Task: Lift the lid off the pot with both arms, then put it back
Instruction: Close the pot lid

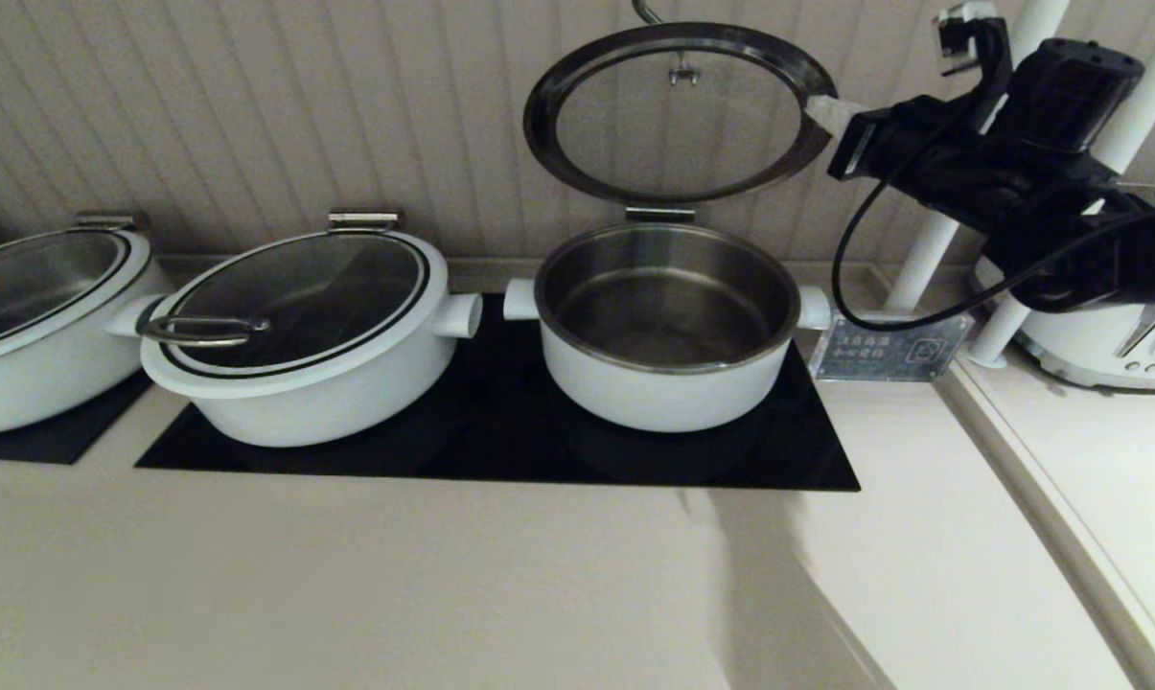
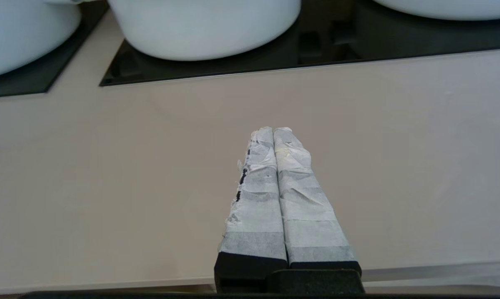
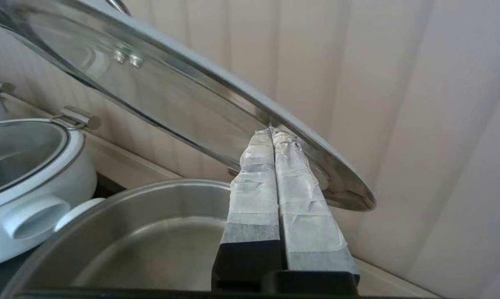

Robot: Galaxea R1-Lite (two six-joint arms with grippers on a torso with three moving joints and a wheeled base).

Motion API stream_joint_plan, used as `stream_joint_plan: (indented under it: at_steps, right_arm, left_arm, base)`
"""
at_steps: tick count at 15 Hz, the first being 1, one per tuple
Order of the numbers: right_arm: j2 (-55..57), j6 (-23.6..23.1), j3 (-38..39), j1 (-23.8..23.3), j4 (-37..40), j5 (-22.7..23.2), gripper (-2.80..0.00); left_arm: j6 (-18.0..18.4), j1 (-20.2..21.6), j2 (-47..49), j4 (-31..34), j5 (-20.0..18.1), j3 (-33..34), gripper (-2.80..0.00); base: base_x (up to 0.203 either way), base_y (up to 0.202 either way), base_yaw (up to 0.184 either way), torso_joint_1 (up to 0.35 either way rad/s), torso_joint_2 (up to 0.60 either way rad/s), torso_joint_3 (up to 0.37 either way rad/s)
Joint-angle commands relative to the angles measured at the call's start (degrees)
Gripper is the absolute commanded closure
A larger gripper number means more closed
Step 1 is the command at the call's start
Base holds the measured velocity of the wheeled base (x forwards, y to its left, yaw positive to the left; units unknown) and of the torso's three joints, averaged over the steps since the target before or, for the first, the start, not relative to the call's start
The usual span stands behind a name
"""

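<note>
Right hand [image 3: 272, 133], fingers together, touches the raised lid's [image 3: 183, 95] rim.

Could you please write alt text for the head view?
The lid stands tilted open behind the empty pot, with the right gripper touching its rim. A wider lidded pot sits to the left.

Kitchen or catering counter, row of white pots [image 1: 299, 335] on black glass cooktop panels [image 1: 500, 450] set into a beige desk [image 1: 347, 575], ribbed wall panelling [image 1: 251, 96] behind, white toaster-like appliance [image 1: 1114, 350] alongside
</note>
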Motion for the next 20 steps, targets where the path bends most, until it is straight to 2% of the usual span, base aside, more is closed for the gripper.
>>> stream_joint_plan:
  at_steps: [1,10,14,18,20]
  right_arm:
    - [-0.4,0.0,0.3,0.0,0.3,0.2,0.00]
    - [-7.2,0.0,4.6,0.0,10.8,1.1,0.00]
    - [-12.1,0.0,6.3,-0.1,20.2,1.6,0.00]
    - [-17.2,-0.2,6.0,-2.6,29.8,3.0,0.00]
    - [-18.0,-0.8,4.2,-4.9,31.2,3.1,0.00]
  left_arm:
    - [0.0,0.0,0.0,0.0,0.0,0.0,0.00]
    - [0.0,0.0,0.0,0.0,0.0,0.0,0.00]
    - [0.0,-0.1,0.0,0.0,0.0,0.0,0.00]
    - [0.0,0.0,0.0,0.0,0.0,0.0,0.00]
    - [0.0,-0.1,0.0,0.0,0.0,0.0,0.00]
  base:
    - [0.000,0.000,0.000,0.000,0.00,0.000]
    - [0.000,0.000,0.000,0.000,0.00,0.000]
    - [0.000,0.000,0.000,0.000,0.00,0.000]
    - [0.000,0.000,0.000,0.000,0.00,0.000]
    - [0.000,0.000,0.000,0.000,0.00,0.000]
